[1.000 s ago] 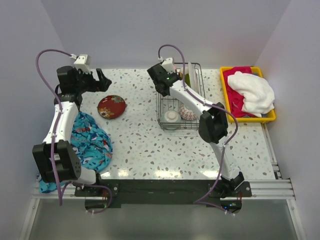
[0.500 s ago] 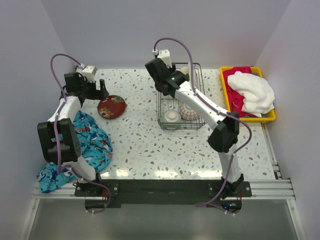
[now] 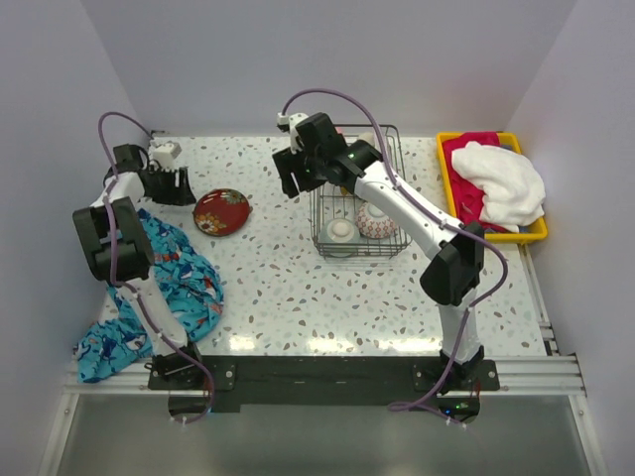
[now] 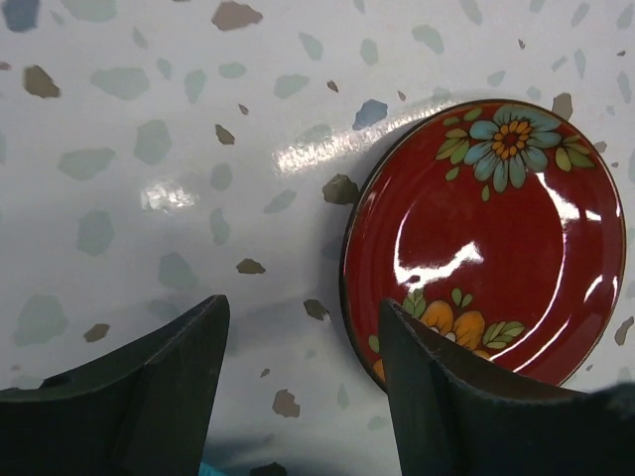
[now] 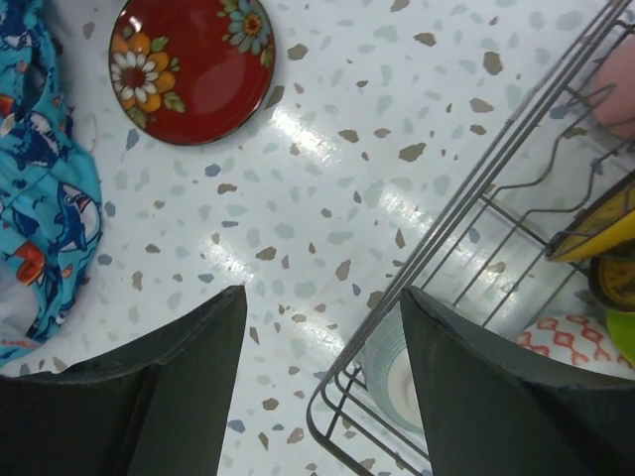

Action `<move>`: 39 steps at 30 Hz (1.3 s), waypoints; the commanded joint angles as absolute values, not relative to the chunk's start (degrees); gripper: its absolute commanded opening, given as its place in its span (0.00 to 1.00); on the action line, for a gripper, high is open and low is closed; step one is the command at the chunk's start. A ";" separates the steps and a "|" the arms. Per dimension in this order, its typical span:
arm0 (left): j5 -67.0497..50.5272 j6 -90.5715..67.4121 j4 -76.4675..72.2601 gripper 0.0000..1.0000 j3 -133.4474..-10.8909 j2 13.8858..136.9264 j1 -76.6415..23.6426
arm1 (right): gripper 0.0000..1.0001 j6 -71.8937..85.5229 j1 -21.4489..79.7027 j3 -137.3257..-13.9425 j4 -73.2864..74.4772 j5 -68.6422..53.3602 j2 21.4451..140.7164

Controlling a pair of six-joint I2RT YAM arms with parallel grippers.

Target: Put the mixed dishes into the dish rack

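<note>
A red plate with painted flowers (image 3: 221,211) lies flat on the speckled table, left of middle; it also shows in the left wrist view (image 4: 486,243) and the right wrist view (image 5: 190,64). The dark wire dish rack (image 3: 389,248) stands at the back middle and holds a mint bowl (image 3: 341,234), a red-and-white patterned bowl (image 3: 376,222) and upright plates. My left gripper (image 3: 177,185) is open and empty, low over the table just left of the red plate. My right gripper (image 3: 296,178) is open and empty, above the table left of the rack.
A blue patterned cloth (image 3: 169,283) lies at the front left. A yellow tray (image 3: 537,230) with white and red cloths stands at the back right. White walls close in the table on three sides.
My left gripper has come down and turned toward the red plate's left edge. My right gripper has swung left and up, high by the rack's left edge.
</note>
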State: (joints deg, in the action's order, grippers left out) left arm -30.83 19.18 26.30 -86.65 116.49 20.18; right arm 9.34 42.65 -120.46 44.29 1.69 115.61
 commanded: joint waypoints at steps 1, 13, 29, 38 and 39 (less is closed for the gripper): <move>-34.98 20.74 28.30 0.66 -87.45 118.82 19.86 | 0.68 8.53 42.36 -120.24 44.12 -5.36 115.05; -43.67 20.65 33.48 0.34 -91.58 126.65 19.51 | 0.68 6.77 41.57 -119.18 43.86 -4.22 116.71; -55.10 31.97 43.84 0.00 -92.90 118.84 18.98 | 0.68 4.22 39.38 -125.06 41.75 -22.93 125.33; -69.78 61.14 75.29 0.00 -96.05 114.26 18.63 | 0.68 7.46 39.46 -130.95 38.76 -31.63 131.39; -70.39 60.56 75.41 0.00 -95.54 114.08 18.63 | 0.68 8.08 39.38 -131.13 38.24 -32.25 131.66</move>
